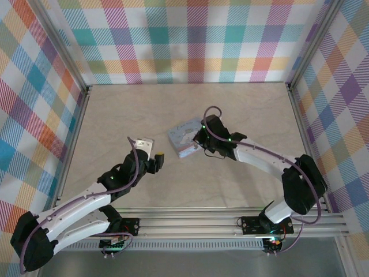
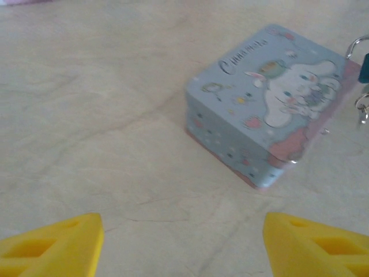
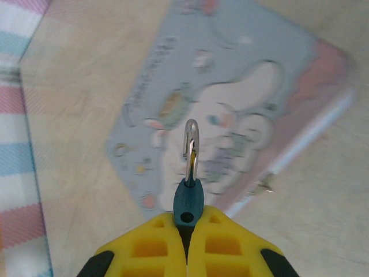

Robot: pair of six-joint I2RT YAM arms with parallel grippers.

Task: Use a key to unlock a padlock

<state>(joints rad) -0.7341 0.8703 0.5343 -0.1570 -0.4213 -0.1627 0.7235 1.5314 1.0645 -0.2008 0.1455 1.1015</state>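
- The right gripper (image 3: 188, 228) is clamped on the padlock (image 3: 189, 201). Its yellow fingers (image 3: 151, 247) are pressed together on the lower end of the teal body, and the silver shackle (image 3: 191, 149) points away from the claw.
- The padlock is near the middle of the table, at the right side of the cartoon-print tin (image 1: 183, 140). The right wrist view shows it in front of the tin's lid. I cannot tell whether it touches the tin.
- The left gripper (image 2: 184, 242) is apart and holds nothing. It hangs near and left of the tin (image 2: 268, 101) and is aimed at it.
- Handling, as I judge it: the lock is tiny, light and rigid. Its smooth body and polished shackle are likely to slip or twist between soft pads. Only its end is pinched, so a sideways push on it could swivel it.
- The flat faces of the body give the surest hold. The keyhole end and the shackle should stay free.
- A small silvery piece (image 2: 362, 109) dangles just below the lock at the right edge of the left wrist view. I cannot tell whether it is the key.
- The tin looks thin-walled and light, so a nudge would slide it on the smooth tabletop (image 1: 115, 115).
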